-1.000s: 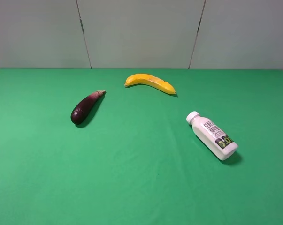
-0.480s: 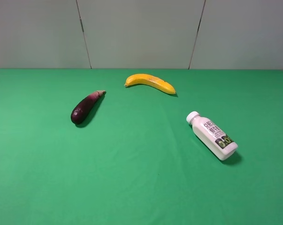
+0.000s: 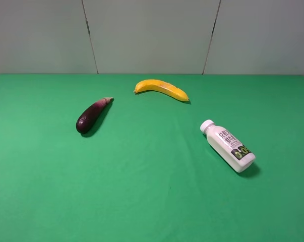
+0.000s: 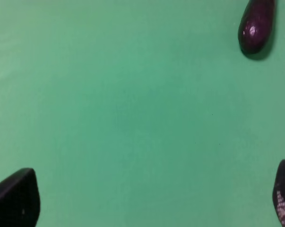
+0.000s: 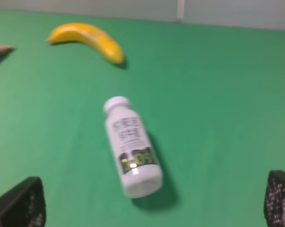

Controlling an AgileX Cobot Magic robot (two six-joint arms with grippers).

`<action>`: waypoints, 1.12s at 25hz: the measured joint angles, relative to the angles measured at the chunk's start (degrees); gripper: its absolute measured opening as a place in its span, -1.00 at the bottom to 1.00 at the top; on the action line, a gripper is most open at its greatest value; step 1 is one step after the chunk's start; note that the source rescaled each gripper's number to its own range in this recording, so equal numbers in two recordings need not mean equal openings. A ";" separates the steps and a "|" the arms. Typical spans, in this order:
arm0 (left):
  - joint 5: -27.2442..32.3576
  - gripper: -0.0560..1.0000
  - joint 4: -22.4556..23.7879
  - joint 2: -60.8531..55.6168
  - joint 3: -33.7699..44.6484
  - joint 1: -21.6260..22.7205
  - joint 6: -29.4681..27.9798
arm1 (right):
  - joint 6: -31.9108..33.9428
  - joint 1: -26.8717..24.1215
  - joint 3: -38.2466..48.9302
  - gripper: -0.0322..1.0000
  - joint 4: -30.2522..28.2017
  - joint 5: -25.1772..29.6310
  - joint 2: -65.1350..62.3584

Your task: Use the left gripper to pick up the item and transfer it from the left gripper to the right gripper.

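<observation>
Bottle [image 3: 227,145] lies on its side, well apart from the banana [image 3: 161,89]. Only wrist views show the left gripper [image 4: 147,198] and right gripper [image 5: 151,201], jaws apart, empty.

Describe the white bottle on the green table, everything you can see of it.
The white bottle is small, looks like plastic, and has a white screw cap that is on. Its label carries dark print and, near the base, a dark band with green marks. It lies on its side on the green table, cap pointing toward the back left, base toward the front right. It lies apart from everything else; only the table touches it, and no gripper is near.
</observation>
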 joint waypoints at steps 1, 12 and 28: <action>0.00 0.94 0.00 0.00 0.00 0.00 0.00 | 0.00 -1.60 0.00 1.00 0.00 0.00 0.00; 0.00 0.94 0.00 0.00 0.00 0.00 0.00 | 0.05 -14.20 0.00 1.00 0.00 -0.06 -2.34; 0.19 0.94 -0.05 -5.90 0.22 0.00 0.00 | 0.05 -14.51 0.00 1.00 0.00 -0.06 -2.34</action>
